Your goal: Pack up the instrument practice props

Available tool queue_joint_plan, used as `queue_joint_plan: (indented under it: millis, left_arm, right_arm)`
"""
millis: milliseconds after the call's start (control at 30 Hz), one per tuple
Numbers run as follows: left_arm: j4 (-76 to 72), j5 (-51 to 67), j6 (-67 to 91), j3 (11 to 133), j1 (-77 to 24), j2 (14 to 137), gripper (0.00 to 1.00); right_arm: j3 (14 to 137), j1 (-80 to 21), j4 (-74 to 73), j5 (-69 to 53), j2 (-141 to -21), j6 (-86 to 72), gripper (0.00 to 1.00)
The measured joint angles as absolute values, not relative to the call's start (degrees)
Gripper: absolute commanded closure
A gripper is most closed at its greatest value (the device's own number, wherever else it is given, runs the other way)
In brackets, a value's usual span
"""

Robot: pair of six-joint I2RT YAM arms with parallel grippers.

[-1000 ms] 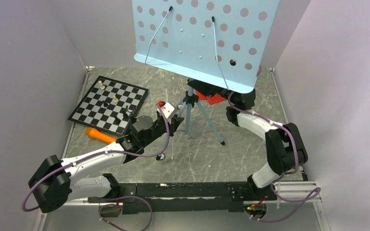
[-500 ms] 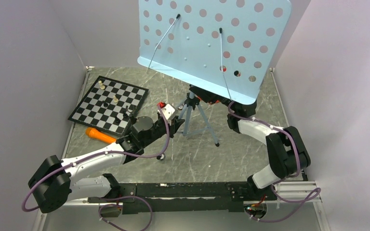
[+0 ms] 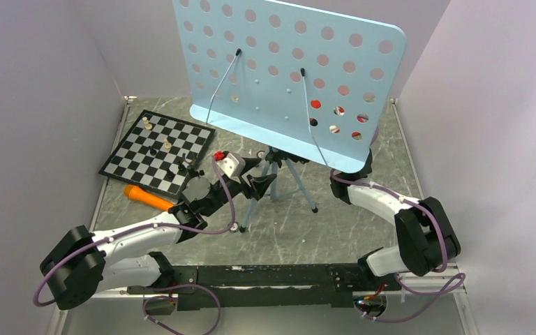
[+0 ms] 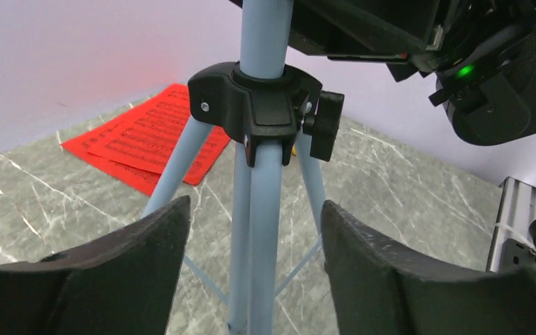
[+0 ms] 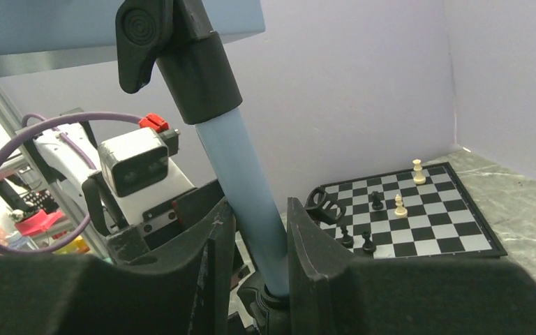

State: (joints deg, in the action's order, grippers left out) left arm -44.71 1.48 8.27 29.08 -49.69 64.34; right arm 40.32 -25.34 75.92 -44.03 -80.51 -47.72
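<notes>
Between pale lilac walls, grey marbled tabletop bears the music stand.

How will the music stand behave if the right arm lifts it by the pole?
Probably top-heavy: the wide desk sits high over a narrow tripod, so it may tip or swing. The smooth round pole could twist inside the right gripper. Thin sheet and tubes suggest it is light.

Robot lab cell — plain walls, marbled tabletop
</notes>
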Motion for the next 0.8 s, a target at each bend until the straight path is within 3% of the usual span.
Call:
queue_joint_plan:
  millis: [133, 500, 633, 800]
  left_arm:
    - [-48.3, 1.3, 8.4, 28.0, -49.7, 64.7, 0.01]
    - [-64.2, 3.5, 11.1, 24.7, -49.4, 79.5, 0.01]
    - [-67.9, 5.5, 11.9, 26.2, -49.4, 83.1, 0.14]
    - [-70.8, 9.3, 13.0, 29.9, -49.7, 86.1, 0.47]
  right_arm:
    - [40.2, -25.3, 77.1, -44.2, -80.9, -48.6, 1.00]
    - [39.7, -24.7, 86.9, -45.1, -84.6, -57.0, 1.00]
    - [39.5, -24.1, 86.8, -45.1, -84.4, -57.2, 1.00]
    - [38.6, -23.3, 84.7, -44.9, -82.8, -55.9, 1.00]
